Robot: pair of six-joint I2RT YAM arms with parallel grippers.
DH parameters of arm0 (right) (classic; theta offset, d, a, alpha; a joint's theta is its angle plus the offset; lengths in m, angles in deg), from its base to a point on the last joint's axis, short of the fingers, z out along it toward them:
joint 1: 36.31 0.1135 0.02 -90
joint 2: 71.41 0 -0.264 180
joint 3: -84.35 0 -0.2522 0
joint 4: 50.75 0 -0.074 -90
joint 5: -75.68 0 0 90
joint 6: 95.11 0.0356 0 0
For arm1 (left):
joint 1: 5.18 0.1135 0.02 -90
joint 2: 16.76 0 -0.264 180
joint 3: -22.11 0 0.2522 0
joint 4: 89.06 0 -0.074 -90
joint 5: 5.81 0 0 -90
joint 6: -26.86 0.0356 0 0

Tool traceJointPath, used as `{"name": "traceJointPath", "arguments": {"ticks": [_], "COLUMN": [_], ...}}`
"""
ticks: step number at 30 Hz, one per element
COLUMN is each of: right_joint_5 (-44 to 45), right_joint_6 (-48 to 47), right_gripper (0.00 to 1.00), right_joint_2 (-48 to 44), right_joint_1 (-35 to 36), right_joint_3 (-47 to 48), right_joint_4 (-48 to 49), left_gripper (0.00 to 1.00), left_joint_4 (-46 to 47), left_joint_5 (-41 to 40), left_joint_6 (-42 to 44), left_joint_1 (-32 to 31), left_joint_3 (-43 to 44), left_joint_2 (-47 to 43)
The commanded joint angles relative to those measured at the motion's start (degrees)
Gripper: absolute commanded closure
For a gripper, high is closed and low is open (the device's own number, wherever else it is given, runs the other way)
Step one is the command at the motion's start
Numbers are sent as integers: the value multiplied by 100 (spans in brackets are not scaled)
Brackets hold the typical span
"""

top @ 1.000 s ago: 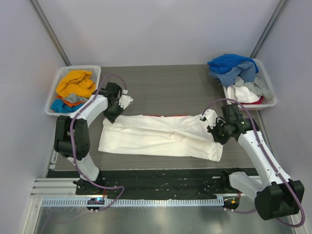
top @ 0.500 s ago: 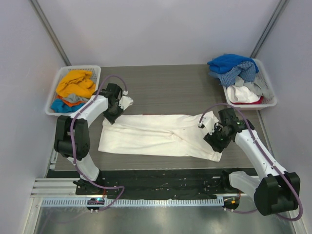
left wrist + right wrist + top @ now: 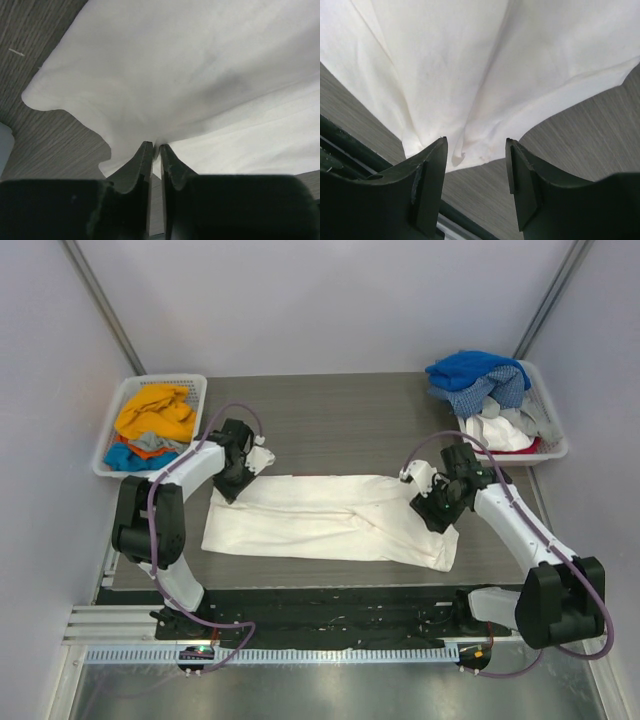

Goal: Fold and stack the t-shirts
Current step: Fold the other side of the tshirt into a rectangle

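The large white cloth t-shirt (image 3: 330,520) lies folded lengthwise into a long band across the middle of the dark wood-grain counter (image 3: 340,420). The step in hand is judged to be the setting-down of that fold at both ends. It is best done if each end is let go low over the cloth and the arms are then lifted straight up, so that no layer is dragged or sprung open. The rumpled right end would be better smoothed before any cross fold is attempted. The left arm's fingers (image 3: 142,160) are all but pressed together, with a pinch of the shirt's far left corner caught at their tips. The right arm's fingers (image 3: 430,170) are spread apart over the shirt's right end with nothing gripped between them; whether their tips touch the cloth cannot be told. Farther off, orange t-shirts (image 3: 155,412) are heaped in the white slatted plastic basket at the far left (image 3: 108,445), and blue t-shirts (image 3: 475,370) in the matching basket at the far right (image 3: 556,425).
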Motion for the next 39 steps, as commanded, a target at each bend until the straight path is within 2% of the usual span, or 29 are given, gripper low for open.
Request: {"name": "traceJointPath", "arguments": {"ticks": [1,5,16,22,31,34,39], "right_joint_5": [-242,-163,-14,-31,-49,-145,-58], "right_joint_6": [227,324,473,482,394,438,473], "right_gripper": [43,43,44,45,47,55,81], "right_joint_2": [312,558,1155,1446,1911,2035,1982], "right_joint_1": [194,423,784,801,801,836,994], "right_joint_3": [444,558,690,717,813,884,831], "right_joint_4": [560,701,1343,1633,1879,1880,1862], "left_gripper": [80,69,59,48,46,46,46], "left_joint_4": [208,165,68,278,647,666,683], "left_joint_5": [-167,-123,123,193,413,387,308], "left_joint_6": [20,29,-33,-59,-50,-50,11], "left_joint_1": [-19,-19,-19,-11,-19,-19,-11], "left_joint_3": [-59,-60,186,327,520,538,485], "left_joint_2": [-94,-199,-542,-578,178,301,284]}}
